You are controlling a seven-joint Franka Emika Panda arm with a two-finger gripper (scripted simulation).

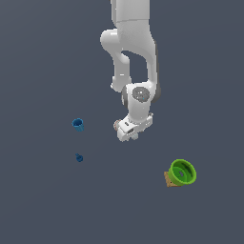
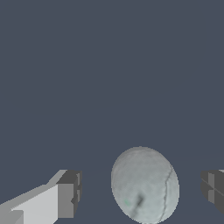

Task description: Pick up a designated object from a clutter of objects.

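Observation:
In the wrist view the designated object (image 2: 144, 186), a pale grey-white roundish lump with a dark crack line, lies between my two dark fingertips (image 2: 70, 194). There is a gap on each side of it and neither pad touches it. My gripper (image 2: 141, 192) is open around it. In the exterior view the gripper (image 1: 131, 136) hangs low over the floor near the middle, and the hand covers the lump there. Of the clutter of objects, a small pale round thing (image 1: 116, 125) peeks out beside the hand; I cannot tell what it is.
A blue cup (image 1: 78, 124) and a tiny dark blue piece (image 1: 79, 157) lie toward the exterior view's left. A green bowl (image 1: 183, 172) tipped on its side, with a brown block (image 1: 168, 179) against it, sits toward the exterior view's lower right.

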